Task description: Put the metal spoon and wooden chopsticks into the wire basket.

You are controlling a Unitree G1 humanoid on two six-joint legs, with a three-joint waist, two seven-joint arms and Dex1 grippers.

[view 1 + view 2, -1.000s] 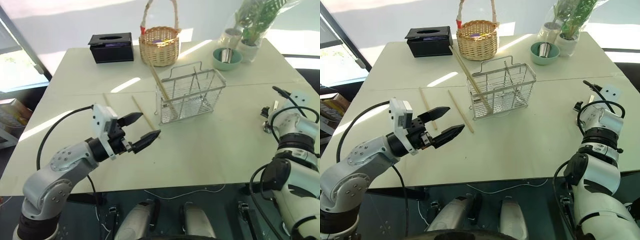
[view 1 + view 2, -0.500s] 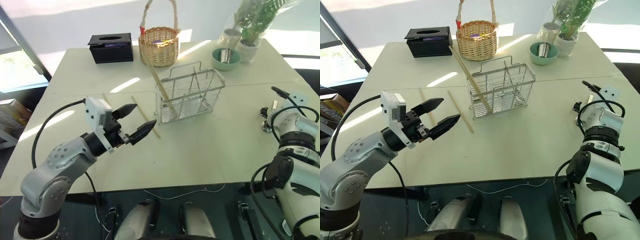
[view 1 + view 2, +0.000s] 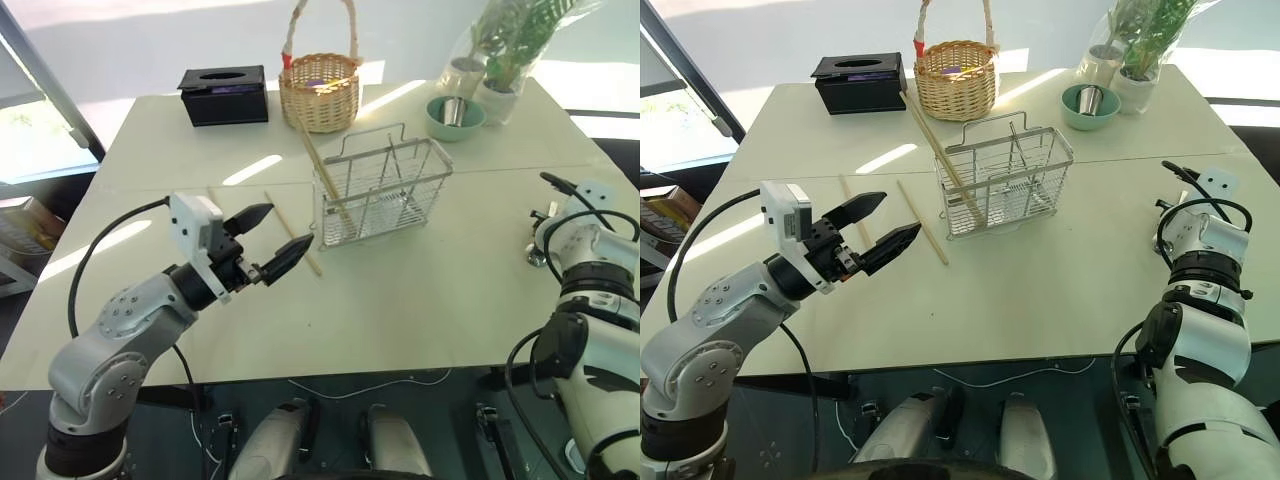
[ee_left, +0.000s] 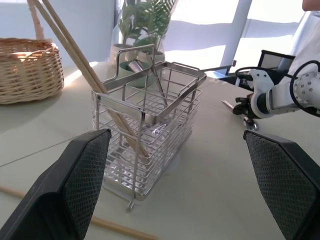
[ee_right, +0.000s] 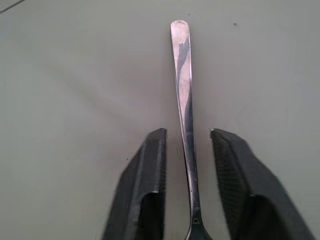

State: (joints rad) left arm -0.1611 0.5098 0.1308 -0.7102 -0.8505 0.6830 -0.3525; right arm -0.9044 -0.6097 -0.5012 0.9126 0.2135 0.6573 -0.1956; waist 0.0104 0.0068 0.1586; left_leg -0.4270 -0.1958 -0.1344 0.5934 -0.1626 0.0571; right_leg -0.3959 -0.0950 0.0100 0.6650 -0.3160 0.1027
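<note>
Right wrist view is showing the right tool (image 5: 187, 132) with its fingers (image 5: 150, 165) drawn in close on either side of the spoon (image 5: 181, 65). The slim handle is running straight out between them, and the tool is closing on it. The spoon is lying flat on the tabletop (image 3: 430, 290), close to the right edge. A thin strip of bare tabletop is still showing on each side of the handle at the tips.

From the head, the left tool (image 3: 290, 225) is hovering above the near-left part of the tabletop. Its jaws are standing wide apart and are gripping nothing, and it is pointing towards the basket (image 3: 380, 190).

The basket is standing upright around the middle of the tabletop. Two chopsticks (image 3: 315, 165) are leaning in its left end, their tops sticking out towards the far edge. A loose chopstick (image 3: 922, 220) is lying on the tabletop just left of the basket, and another (image 3: 847, 195) is lying further left.

Along the far edge, a tissue box (image 3: 223, 95), a wicker basket (image 3: 318, 90), a green bowl (image 3: 454, 117) and a plant (image 3: 500, 50) are sitting in a row.
</note>
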